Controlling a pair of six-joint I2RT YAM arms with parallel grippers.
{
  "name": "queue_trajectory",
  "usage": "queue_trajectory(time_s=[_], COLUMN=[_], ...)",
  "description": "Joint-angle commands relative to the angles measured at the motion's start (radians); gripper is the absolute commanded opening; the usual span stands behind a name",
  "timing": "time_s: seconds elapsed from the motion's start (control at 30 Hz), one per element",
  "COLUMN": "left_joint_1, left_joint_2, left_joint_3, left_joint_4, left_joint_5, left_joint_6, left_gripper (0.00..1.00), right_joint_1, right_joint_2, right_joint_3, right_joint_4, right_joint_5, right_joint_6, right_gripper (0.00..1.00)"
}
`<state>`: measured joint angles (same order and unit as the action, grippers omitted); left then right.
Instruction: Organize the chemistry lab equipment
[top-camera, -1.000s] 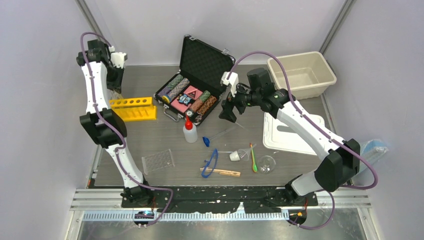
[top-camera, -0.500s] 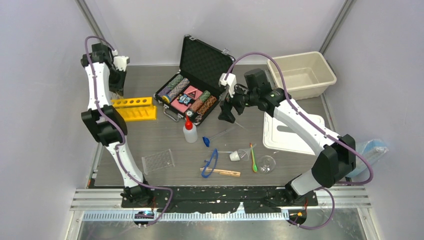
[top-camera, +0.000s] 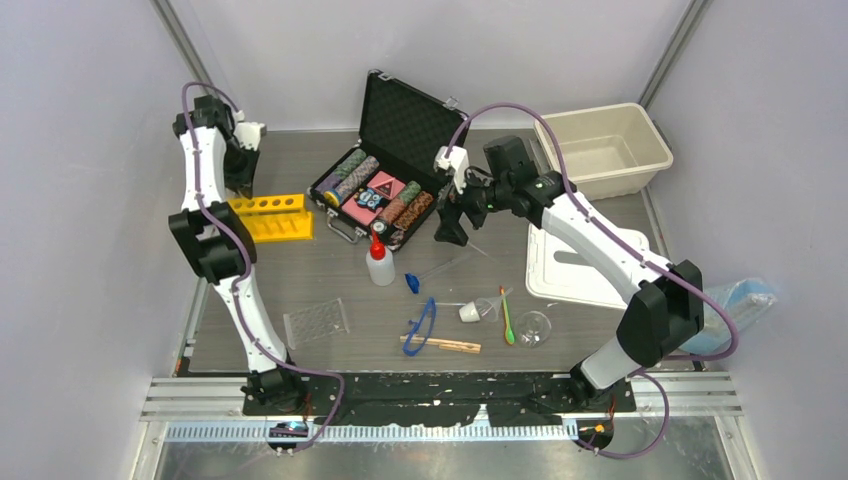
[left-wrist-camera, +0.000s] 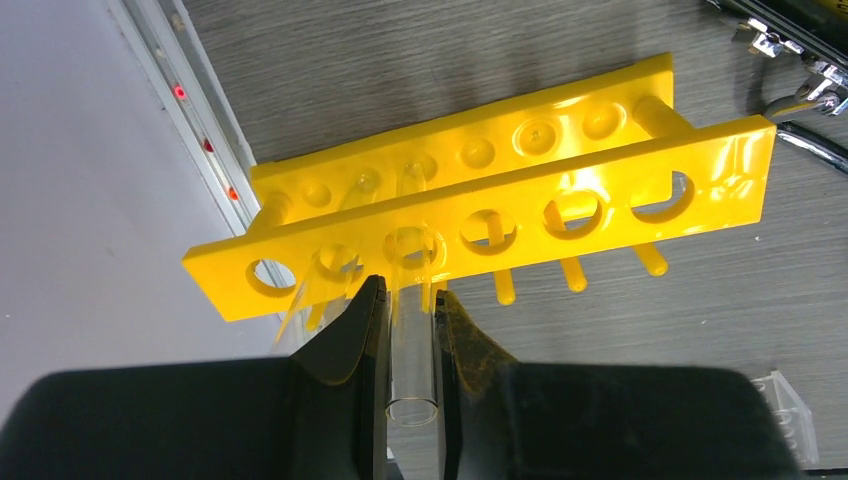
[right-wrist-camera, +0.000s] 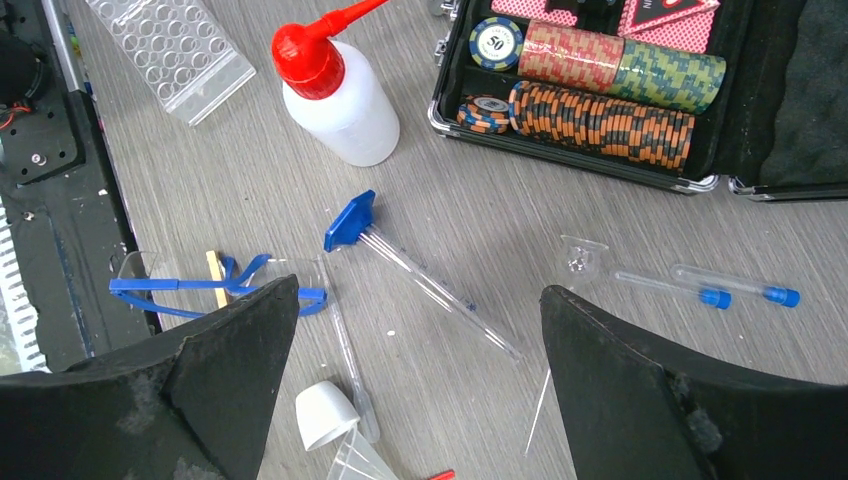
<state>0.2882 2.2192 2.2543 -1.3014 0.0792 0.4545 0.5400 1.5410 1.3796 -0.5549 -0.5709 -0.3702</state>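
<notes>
My left gripper (left-wrist-camera: 408, 295) is shut on a clear glass tube (left-wrist-camera: 412, 350), held upright in a hole of the yellow tube rack (left-wrist-camera: 480, 200) at the table's left (top-camera: 265, 217). Another clear tube (left-wrist-camera: 305, 295) leans in the neighbouring hole. My right gripper (right-wrist-camera: 418, 292) hangs open above the table's middle. Under it lie a blue-based glass cylinder (right-wrist-camera: 350, 222), two blue-capped tubes (right-wrist-camera: 740, 288), the red-capped squeeze bottle (right-wrist-camera: 340, 105), blue goggles (right-wrist-camera: 215, 288) and a white funnel (right-wrist-camera: 322, 412). The clear tube rack (top-camera: 316, 322), wooden clamp (top-camera: 442, 345) and green spatula (top-camera: 507, 322) lie nearer the front.
An open black case of poker chips (top-camera: 385, 185) stands at the back middle. A beige bin (top-camera: 602, 148) sits back right, with a white flat tray (top-camera: 575, 265) in front of it. A small glass dish (top-camera: 533, 327) lies by the spatula.
My left arm has carried the tube a little rightwards and forwards, down into the yellow rack. My right gripper has drifted slightly left, still open.
</notes>
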Motion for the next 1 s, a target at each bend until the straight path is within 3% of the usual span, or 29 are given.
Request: queue_trajectory(time_s=[0.0,0.27,0.4,0.5,0.97], left_joint_1=[0.002,0.002,0.002,0.001,-0.015], left_joint_2=[0.028,0.052,0.045,0.02,-0.09], left_joint_3=[0.062,0.074,0.072,0.075,0.14], left_joint_4=[0.0,-0.012,-0.014,-0.004,-0.004], left_joint_5=[0.01,0.021,0.029,0.034,0.092], left_joint_6=[0.031,0.045,0.047,0.048,0.036], left_gripper=[0.07,0.12,0.48,0.64,0.64], right_joint_1=[-0.004,-0.003,-0.003,-0.003,-0.002], right_joint_2=[0.01,0.037,0.045,0.048,0.046], right_joint_3=[0.059,0.089,0.1,0.104,0.104], right_joint_4=[-0.003,-0.022,-0.025,-0.025,-0.025], right_joint_5=[-0.034,-0.049,-0.05,-0.051,-0.086], right_joint_6=[0.011,0.01,0.012,0.015,0.028], right_gripper=[0.95,0.95,0.95,0.95,0.95])
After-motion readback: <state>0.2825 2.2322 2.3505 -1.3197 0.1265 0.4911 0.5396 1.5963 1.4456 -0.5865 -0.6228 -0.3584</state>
